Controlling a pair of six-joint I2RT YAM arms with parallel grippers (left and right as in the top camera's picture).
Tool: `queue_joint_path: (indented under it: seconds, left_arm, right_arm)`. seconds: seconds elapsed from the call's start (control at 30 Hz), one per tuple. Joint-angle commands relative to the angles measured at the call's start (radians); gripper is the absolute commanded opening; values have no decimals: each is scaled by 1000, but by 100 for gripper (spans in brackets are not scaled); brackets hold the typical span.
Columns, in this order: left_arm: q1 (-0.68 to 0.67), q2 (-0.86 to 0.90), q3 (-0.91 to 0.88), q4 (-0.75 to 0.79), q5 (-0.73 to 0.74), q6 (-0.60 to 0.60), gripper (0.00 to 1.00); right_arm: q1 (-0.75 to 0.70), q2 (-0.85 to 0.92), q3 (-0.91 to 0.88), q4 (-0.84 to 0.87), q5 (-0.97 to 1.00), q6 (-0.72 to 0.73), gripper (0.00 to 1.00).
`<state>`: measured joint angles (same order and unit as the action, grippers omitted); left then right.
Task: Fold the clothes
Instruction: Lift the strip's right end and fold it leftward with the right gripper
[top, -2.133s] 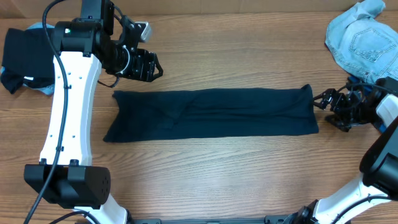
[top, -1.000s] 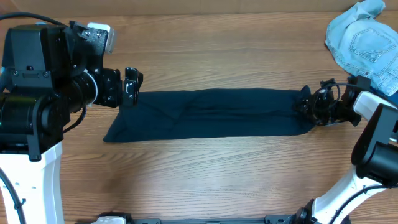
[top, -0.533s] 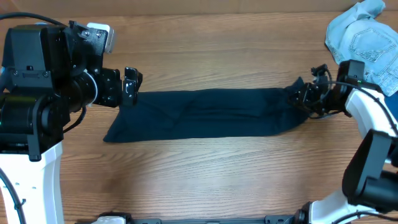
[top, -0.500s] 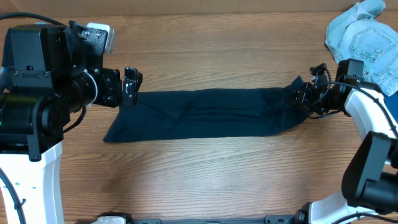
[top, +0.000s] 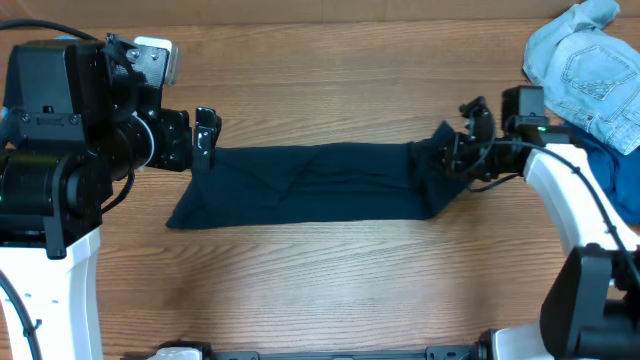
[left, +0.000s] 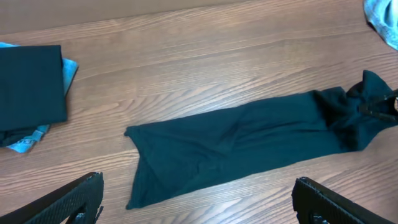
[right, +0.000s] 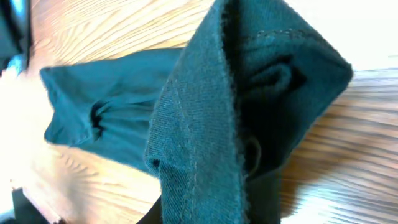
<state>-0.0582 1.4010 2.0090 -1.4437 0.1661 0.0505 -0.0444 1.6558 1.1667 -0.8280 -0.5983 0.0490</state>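
a dark navy shirt (top: 310, 185), folded into a long narrow strip, lies across the middle of the wooden table (top: 330, 290), running left to right. most of the strip rests flat on the wood, with a few shallow creases near its left half and its lower left corner splayed out a little. the right gripper (top: 452, 155) is clamped on the strip's right end, and the cloth there is bunched and raised off the table, folding back over the rest of the strip. in the right wrist view the pinched fabric (right: 205, 124) fills the frame, a stitched hem running down its edge, and the jaws themselves are hidden behind it. the left gripper (top: 205, 140) hovers at the strip's upper left corner with its jaws wide apart and nothing between them; in the left wrist view its two fingers (left: 74, 199) stand at the bottom corners, with the shirt (left: 249, 146) stretched out on the table below. a pale denim garment (top: 585, 65) sits crumpled at the table's far right corner, well apart from the shirt, with a patch of mid-blue fabric (top: 612, 165) just below it beside the right arm. at the far left a folded black garment (left: 31, 87) lies on a light blue piece (left: 37, 134).
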Motion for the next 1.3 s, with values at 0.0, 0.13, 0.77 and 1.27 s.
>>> queue_joint_path:
  seconds: [0.0, 0.13, 0.77, 1.27]
  left_arm:
    - [8, 2, 2, 5, -42, -14, 100]
    - [8, 2, 2, 6, -84, -22, 100]
    - [7, 1, 3, 17, -98, -55, 100]
    - [7, 1, 3, 8, -98, -55, 100]
  right_arm:
    - [85, -47, 20, 12, -5, 56, 15]
    - [174, -47, 32, 55, -5, 113, 15]
    - [576, -45, 38, 564, -4, 394, 17]
    - [689, -36, 38, 773, 39, 443, 18]
